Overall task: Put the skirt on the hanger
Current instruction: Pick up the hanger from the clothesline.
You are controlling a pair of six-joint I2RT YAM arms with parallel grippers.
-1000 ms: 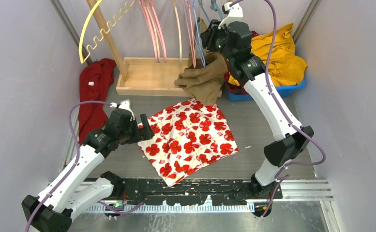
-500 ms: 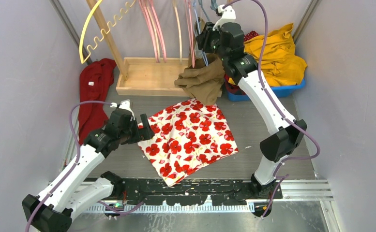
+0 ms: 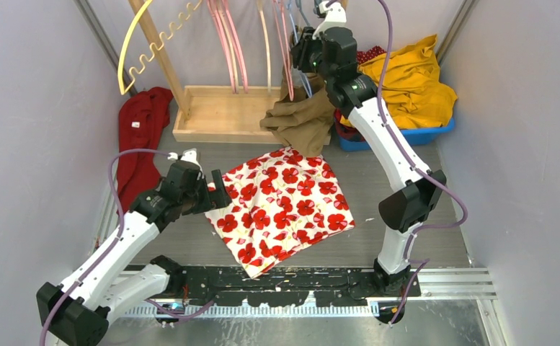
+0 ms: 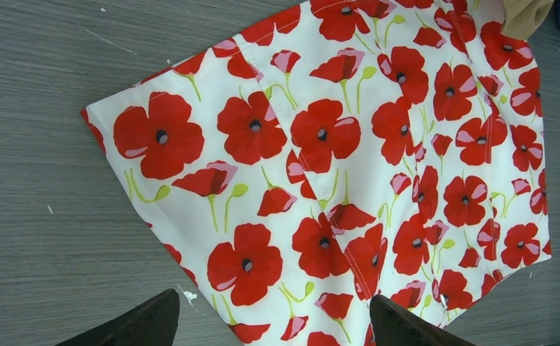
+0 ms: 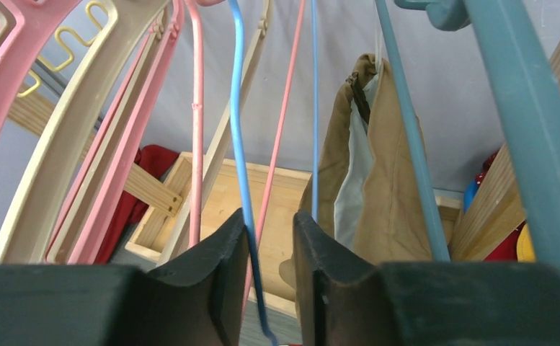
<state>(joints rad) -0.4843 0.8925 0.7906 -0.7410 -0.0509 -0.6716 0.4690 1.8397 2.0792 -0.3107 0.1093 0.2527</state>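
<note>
the right hand [image 5: 270, 225], at twelve o'clock, stands part-closed around a thin blue wire hanger [image 5: 235, 108], not pinching it; best to close squarely and lift it clear of the pink hangers [image 5: 192, 108]. the white red-poppy fabric skirt [image 3: 280, 209] lies flat on the tabletop [image 3: 385, 184], with the empty left hand [image 4: 273, 306] wide open at its nine o'clock edge. no readable writing.

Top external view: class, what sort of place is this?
Probably a robot test cell for hanging clothes: hangers on a wooden rack, a poppy-print skirt on the table, a yellow garment in a blue bin.
</note>
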